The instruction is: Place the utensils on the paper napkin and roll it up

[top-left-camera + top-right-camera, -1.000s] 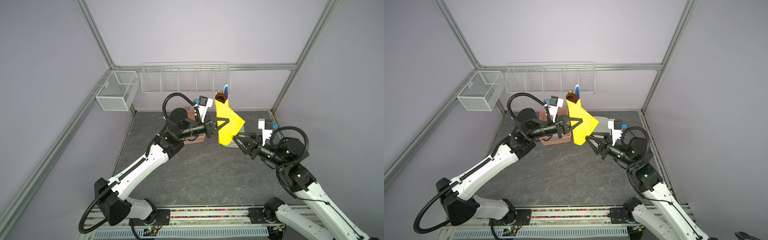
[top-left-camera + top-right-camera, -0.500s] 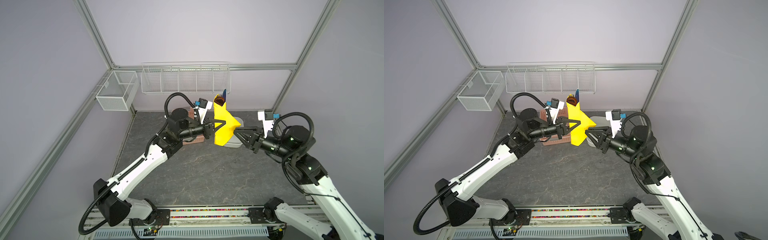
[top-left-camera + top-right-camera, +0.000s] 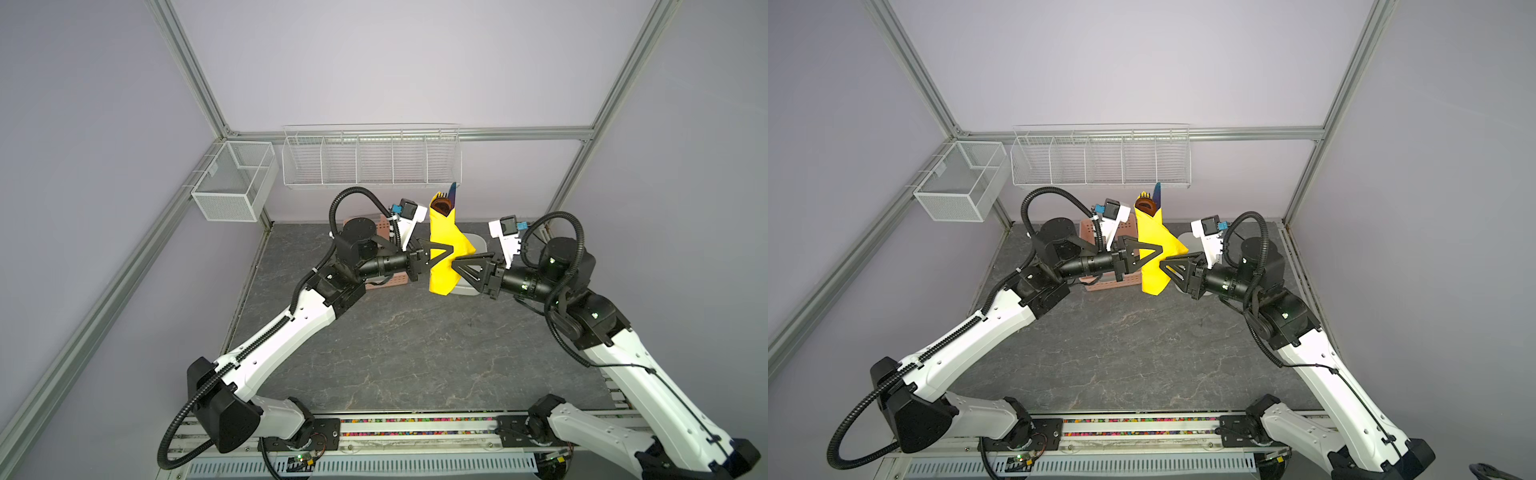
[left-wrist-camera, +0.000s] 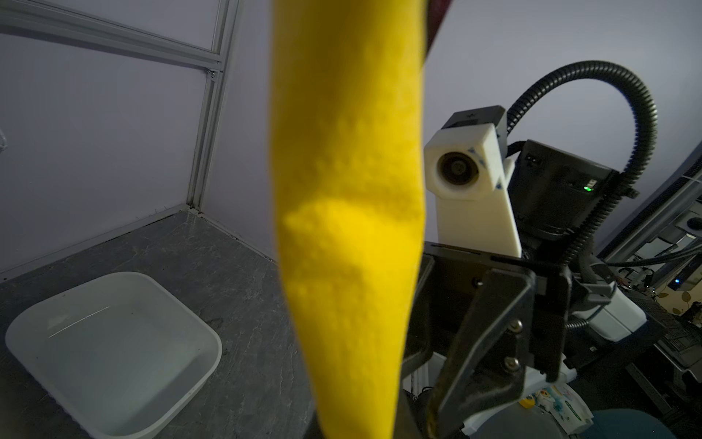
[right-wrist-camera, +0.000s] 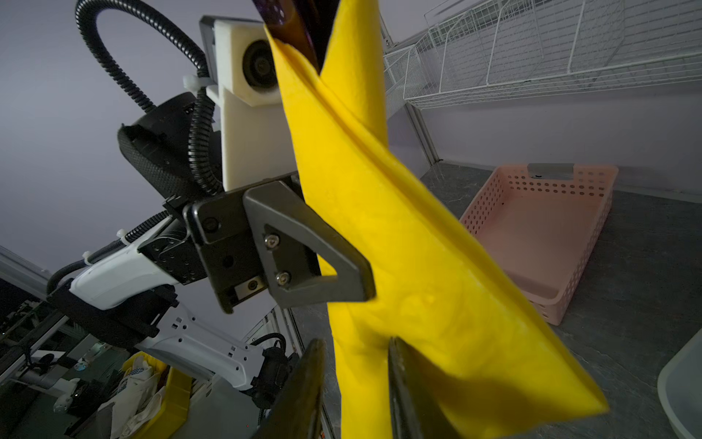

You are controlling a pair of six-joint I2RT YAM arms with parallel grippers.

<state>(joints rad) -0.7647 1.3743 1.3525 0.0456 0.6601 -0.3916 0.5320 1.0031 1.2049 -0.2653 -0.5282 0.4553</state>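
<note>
**Paper napkin and utensils over the white tub.** We are viewing the paper napkin [image 3: 445, 230] wound into a narrow yellow roll. It is standing nearly upright in the air, well clear of the grey table [image 3: 407, 340]. In both top views the roll is overlapping the white tub [image 3: 471, 287], which is sitting on the table below it. One loose corner of the sheet is flaring out sideways over the tub. The utensils [image 3: 444, 203] are sitting inside the roll. Only their dark glossy heads are projecting from its upper end, the end farthest from the tub.

The pink basket [image 5: 539, 235] is lying on the table beside the tub, on the left arm's side. The left gripper [image 3: 451, 250] is reaching across from that side, above the tub. We are seeing its jaws pinched tight on the roll about midway along its length.

The right gripper [image 3: 456, 263] is meeting the roll from the tub's opposite side, slightly nearer the tub than the left gripper's hold. In the right wrist view its two fingers [image 5: 402, 384] are flanking the lower part of the roll. One finger is lying against the paper, while a thin dark sliver is showing beside the other. This pincer is still partly open and is not yet clamping the napkin.
</note>
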